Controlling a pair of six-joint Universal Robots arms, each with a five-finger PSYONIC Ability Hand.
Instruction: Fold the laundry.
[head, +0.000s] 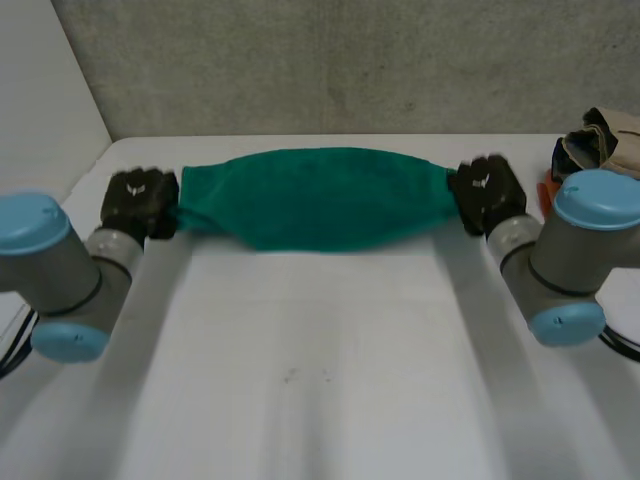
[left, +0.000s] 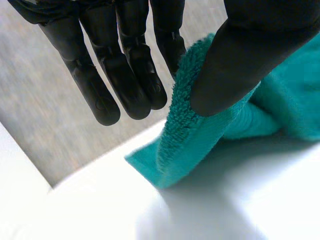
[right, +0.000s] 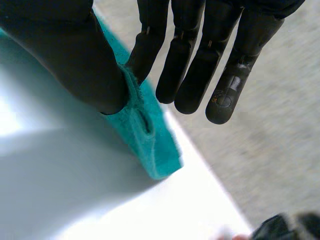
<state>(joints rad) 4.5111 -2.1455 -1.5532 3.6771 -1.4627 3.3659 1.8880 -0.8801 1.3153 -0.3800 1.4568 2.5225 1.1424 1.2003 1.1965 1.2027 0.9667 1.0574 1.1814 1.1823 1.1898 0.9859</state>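
**A:** Towel (head: 315, 198), teal terry cloth. Where is it?

**B:** Nearest the camera, two grey arms with light-blue caps reach in from either side over a bare stretch of white table (head: 320, 380). Beyond them, the towel is strung between the two hands across the far half of the table. Its ends are gathered and its middle bellies downward. I cannot tell whether the sag touches the tabletop.

**A:** How does each hand hold it?

**B:** Left hand (head: 140, 203) pinches the towel's left end. In its wrist view the thumb (left: 250, 55) presses the fluffy edge against one finger. The other fingers (left: 125, 75) are straight and free, and a corner dangles below the pinch. Right hand (head: 487, 195) mirrors this at the opposite end, with its thumb clamping the hem against a finger and the rest extended.

**A:** Why hold it like that?

**B:** My reading is that gripping opposite ends and drawing them apart takes out the slack. The cloth can then be laid flat and folded cleanly. The folding itself looks barely begun.

**A:** Anything farther back?

**B:** At the far right of the table is a heap of tan and dark clothing (head: 600, 140), probably waiting its turn. Something orange (head: 547, 190) lies beside it. Behind everything is a grey wall (head: 330, 60).
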